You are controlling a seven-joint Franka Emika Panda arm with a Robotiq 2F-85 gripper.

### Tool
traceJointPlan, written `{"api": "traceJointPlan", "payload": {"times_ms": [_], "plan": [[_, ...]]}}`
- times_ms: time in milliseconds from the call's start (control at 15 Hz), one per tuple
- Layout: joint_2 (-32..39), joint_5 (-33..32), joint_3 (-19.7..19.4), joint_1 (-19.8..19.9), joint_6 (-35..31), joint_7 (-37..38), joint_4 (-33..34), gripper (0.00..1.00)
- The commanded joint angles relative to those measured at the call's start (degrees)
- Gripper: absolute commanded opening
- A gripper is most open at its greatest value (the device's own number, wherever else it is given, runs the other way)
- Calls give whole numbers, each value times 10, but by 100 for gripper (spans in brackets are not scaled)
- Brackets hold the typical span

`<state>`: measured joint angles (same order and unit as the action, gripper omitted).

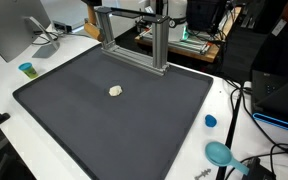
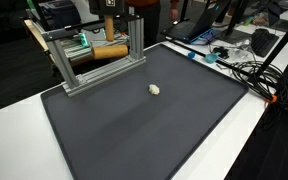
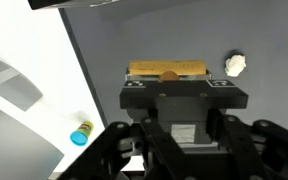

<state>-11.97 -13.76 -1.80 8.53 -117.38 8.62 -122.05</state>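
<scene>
In the wrist view my gripper (image 3: 189, 130) fills the lower half. Its dark fingers (image 3: 224, 135) stand on either side of a black block (image 3: 184, 100) with square markers on its top corners, shut on it. Just beyond the block shows a tan wooden piece (image 3: 169, 72). A small crumpled white lump (image 3: 235, 65) lies on the dark mat (image 3: 134, 40) to the right of it, and appears in both exterior views (image 1: 116, 91) (image 2: 155, 89). In an exterior view the gripper (image 2: 134, 12) hangs at the top edge, above the aluminium frame (image 2: 94, 60), mostly cut off.
The aluminium frame (image 1: 134, 45) stands at the mat's (image 1: 114, 130) far edge. A small blue-capped item (image 1: 26, 69) (image 3: 80, 135) sits on the white table near a monitor (image 1: 9, 30). A blue cap (image 1: 210, 121), a teal object (image 1: 220, 153) and cables (image 2: 244, 65) lie off the mat.
</scene>
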Motion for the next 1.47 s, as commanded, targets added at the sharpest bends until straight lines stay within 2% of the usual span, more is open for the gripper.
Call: {"api": "traceJointPlan", "payload": {"times_ms": [0, 267, 467, 667, 733, 800, 933, 1000, 1067, 1400], "plan": [[11, 21, -10, -14, -17, -13, -9, 22], [44, 121, -7, -48, -51, -79, -35, 22], [86, 162, 2, -67, -82, -104, -26, 22], [122, 132, 6, -72, -100, -88, 5, 22], [133, 114, 7, -72, -88, -61, 18, 22], [113, 131, 7, -73, -100, -78, -17, 47], [129, 126, 6, -73, -100, -73, -2, 47], [133, 125, 6, -73, -100, -72, 2, 22], [143, 142, 7, -73, -97, -78, 12, 22], [194, 112, 7, -76, -95, -47, 61, 22]]}}
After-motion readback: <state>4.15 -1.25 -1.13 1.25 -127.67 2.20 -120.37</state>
